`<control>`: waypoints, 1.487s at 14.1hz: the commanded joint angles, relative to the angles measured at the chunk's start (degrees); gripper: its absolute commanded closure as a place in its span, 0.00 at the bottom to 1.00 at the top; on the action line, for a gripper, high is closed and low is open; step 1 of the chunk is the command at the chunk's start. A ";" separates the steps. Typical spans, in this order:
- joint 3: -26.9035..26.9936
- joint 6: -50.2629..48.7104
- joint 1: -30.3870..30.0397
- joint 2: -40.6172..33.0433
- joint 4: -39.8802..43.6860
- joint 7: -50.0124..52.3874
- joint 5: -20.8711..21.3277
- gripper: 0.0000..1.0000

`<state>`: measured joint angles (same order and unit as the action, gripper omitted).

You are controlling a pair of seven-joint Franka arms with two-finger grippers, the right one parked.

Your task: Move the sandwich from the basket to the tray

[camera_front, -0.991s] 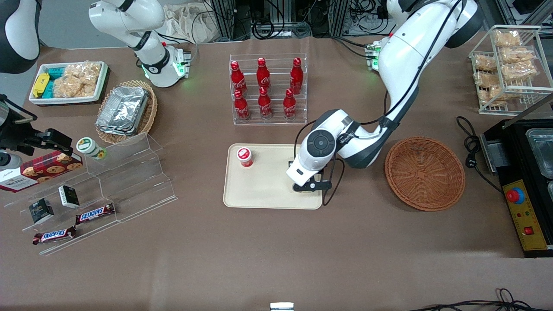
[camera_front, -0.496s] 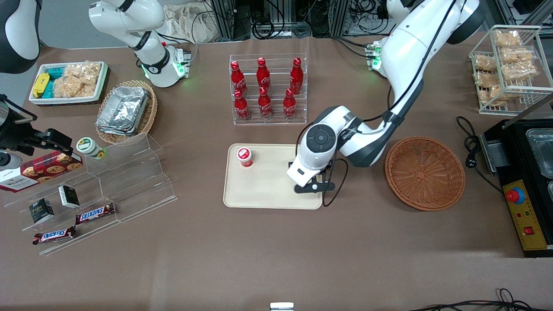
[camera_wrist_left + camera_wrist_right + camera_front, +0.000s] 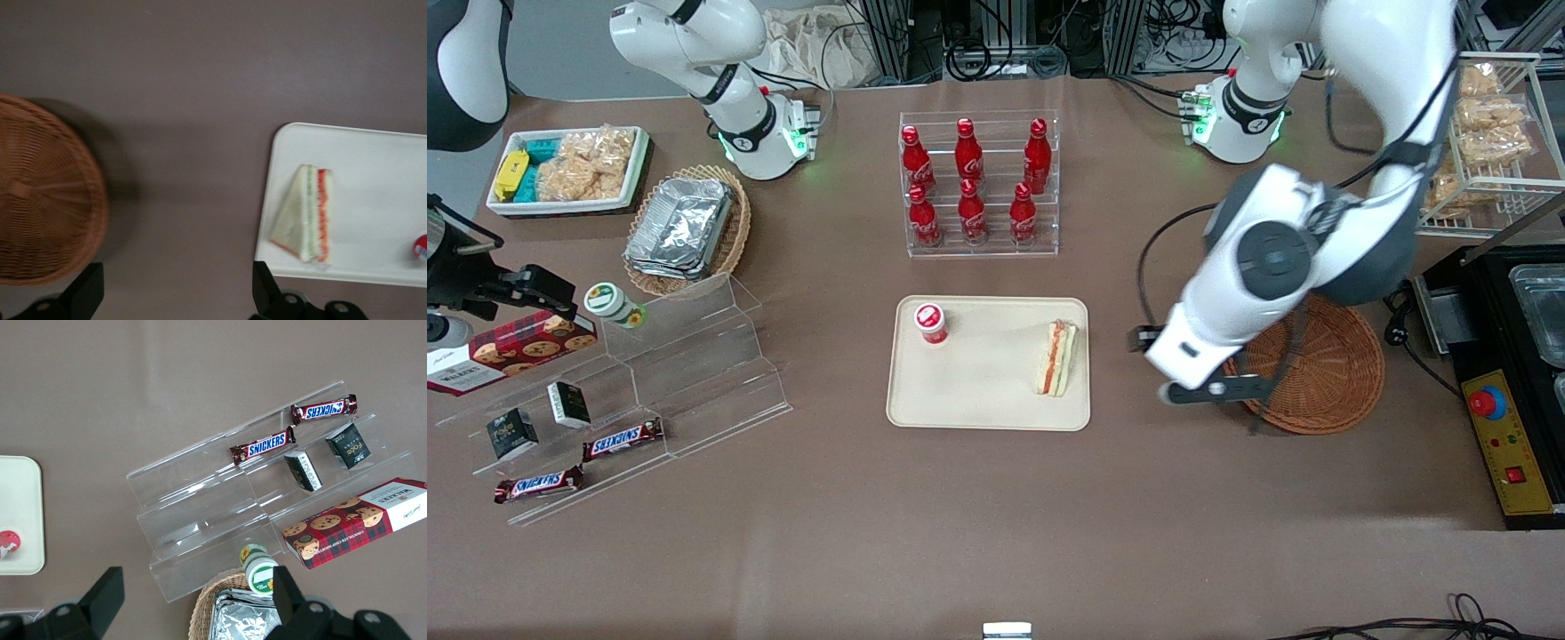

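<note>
One sandwich [image 3: 1057, 358] lies on the tray [image 3: 978, 400], close against the rim at the working arm's end, with its red and green filling edge turned up toward the overhead camera. It rests free, touched by nothing. The wrist view confirms this placement: the sandwich [image 3: 305, 213] sits just inside the tray's [image 3: 373, 160] rim, white bread to one side and filling stripes to the other.

Gripper [image 3: 1209, 391] status: raised above the table over the bare strip between tray and basket [image 3: 1325, 391], overlapping the basket's rim as seen from the front. Its fingers [image 3: 85, 293] stand well apart with nothing between them (both fingertips are visible in the wrist view, with bare table between).

The basket [image 3: 40, 200], round and reddish-brown, holds nothing visible; part of it is hidden by the arm in the front view.

Other items noted: a small red-capped container [image 3: 931, 323] stands on the tray at the corner toward the parked arm, farther from the front camera than the sandwich and well apart from it. A clear rack of red bottles [image 3: 974, 187] stands on the table farther from the front camera than the tray.
</note>
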<state>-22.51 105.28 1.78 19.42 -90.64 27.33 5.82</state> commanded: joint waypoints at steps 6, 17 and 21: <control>19.26 -1.30 3.06 -14.67 -12.20 -28.98 -6.79 0.00; 24.44 -5.08 0.51 -12.57 -6.31 -31.90 -11.54 0.00; 24.54 -5.17 0.42 -8.36 -0.61 -31.98 -9.43 0.00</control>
<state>2.07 102.00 2.29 7.73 -96.36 -4.71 -4.46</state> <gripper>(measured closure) 0.000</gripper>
